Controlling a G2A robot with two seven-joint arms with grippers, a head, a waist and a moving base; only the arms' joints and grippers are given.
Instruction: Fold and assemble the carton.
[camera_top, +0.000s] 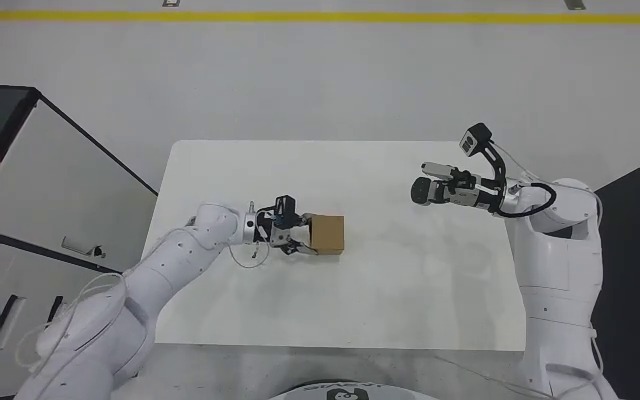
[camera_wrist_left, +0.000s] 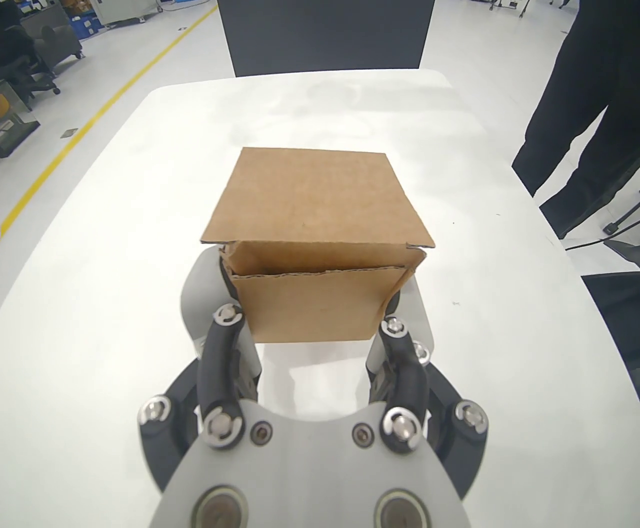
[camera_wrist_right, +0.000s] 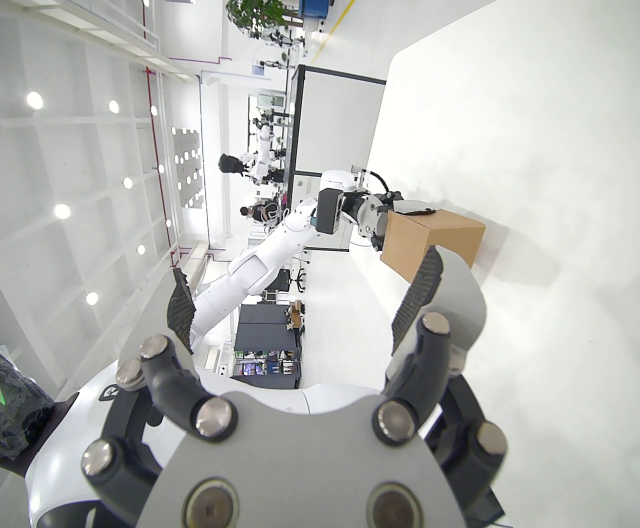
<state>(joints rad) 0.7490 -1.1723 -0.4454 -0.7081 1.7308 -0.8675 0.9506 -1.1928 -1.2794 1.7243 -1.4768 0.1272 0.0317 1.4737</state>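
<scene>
**Carton clamped in left hand, right hand spread open**

Carton (camera_top: 326, 233) sits near the middle of the white tabletop (camera_top: 400, 300): brown cardboard, squared up into a box. L arm lies low across the tabletop, and the left hand (camera_wrist_left: 310, 300) is on the carton's near end. Its fingers (camera_wrist_left: 197, 280) press both side walls, so it's clamped on. That end isn't flush. Top panel juts out past the edge, and the front flap is folded across w/ a thin gap under the panel. One flap corner looks crumpled next to a finger. On the opp. side, the right hand (camera_wrist_right: 305, 287) hangs above the tabletop, well apart from the carton and turned toward it. Its ribbed pads (camera_wrist_right: 425, 285) are spread wide.
</scene>
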